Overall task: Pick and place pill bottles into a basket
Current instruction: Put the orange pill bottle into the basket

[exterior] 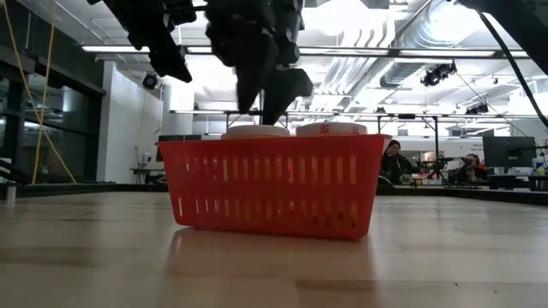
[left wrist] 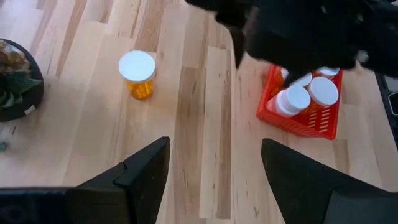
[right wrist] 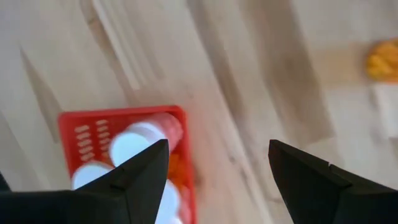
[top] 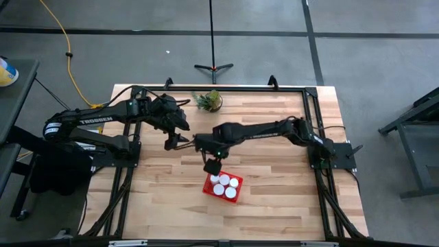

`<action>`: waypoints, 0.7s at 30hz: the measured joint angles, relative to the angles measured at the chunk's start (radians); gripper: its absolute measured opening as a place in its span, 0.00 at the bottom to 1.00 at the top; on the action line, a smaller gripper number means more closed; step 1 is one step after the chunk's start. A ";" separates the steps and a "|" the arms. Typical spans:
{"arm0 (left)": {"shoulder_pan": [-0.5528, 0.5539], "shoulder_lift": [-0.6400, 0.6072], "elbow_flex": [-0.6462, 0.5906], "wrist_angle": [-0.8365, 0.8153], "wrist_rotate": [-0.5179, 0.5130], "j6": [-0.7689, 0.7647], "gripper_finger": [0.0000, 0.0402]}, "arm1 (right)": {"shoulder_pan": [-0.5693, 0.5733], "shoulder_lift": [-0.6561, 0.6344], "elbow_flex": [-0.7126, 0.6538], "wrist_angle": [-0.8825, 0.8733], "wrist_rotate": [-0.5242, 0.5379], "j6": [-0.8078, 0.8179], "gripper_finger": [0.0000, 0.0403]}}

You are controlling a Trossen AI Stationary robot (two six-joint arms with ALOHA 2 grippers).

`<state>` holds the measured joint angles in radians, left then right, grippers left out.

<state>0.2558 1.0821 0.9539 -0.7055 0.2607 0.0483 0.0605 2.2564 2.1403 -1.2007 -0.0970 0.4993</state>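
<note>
The red basket stands on the wooden table and holds several pill bottles with white caps, set upright. One more pill bottle, orange with a white cap, stands alone on the table near the plant; it also shows blurred in the right wrist view. My right gripper is open and empty, above the table just beyond the basket's far left corner. My left gripper is open and empty, farther left and above the table, with the lone bottle ahead of it.
A small green potted plant stands near the table's far edge, close to the lone bottle. My right arm reaches between my left gripper and the basket. In the low view the basket is in front of people in the room behind.
</note>
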 joint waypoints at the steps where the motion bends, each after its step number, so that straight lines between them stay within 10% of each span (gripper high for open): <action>1: 0.000 0.000 0.000 -0.001 0.000 0.000 0.71 | -0.008 -0.005 0.000 -0.013 0.001 -0.012 0.66; 21: 0.126 -0.056 0.000 -0.029 0.030 -0.037 0.71 | -0.104 -0.195 0.000 -0.138 0.153 -0.274 0.66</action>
<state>0.3814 1.0262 0.9539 -0.7349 0.2910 0.0109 -0.0433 2.0610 2.1403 -1.3392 0.0557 0.2253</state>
